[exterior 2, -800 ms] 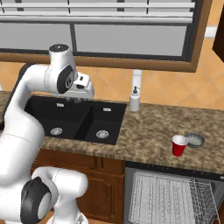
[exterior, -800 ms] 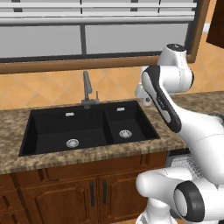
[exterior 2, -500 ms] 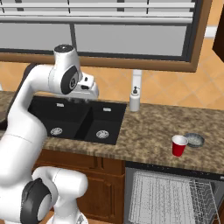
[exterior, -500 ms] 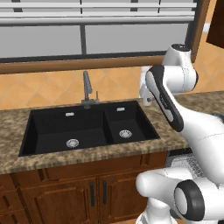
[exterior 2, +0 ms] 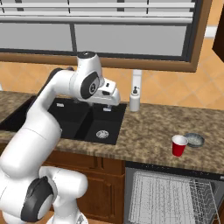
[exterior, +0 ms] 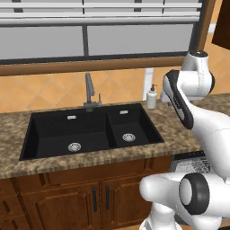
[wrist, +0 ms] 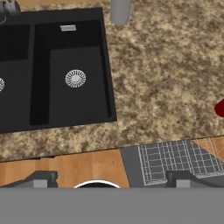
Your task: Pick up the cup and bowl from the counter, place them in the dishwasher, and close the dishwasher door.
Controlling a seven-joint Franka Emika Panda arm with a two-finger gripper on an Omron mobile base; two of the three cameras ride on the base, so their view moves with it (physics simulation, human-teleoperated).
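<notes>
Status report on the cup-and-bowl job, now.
Gripper open, empty, near the sink's right basin. Red cup and grey bowl side by side on the counter. Dishwasher open, rack out. Nothing in the way.

Base views flank arm, face window; hand view looks down; all share sink and counter.

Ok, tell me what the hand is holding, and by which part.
Nothing. The hand is open and empty near the sink; the red cup stands untouched on the counter.
</notes>
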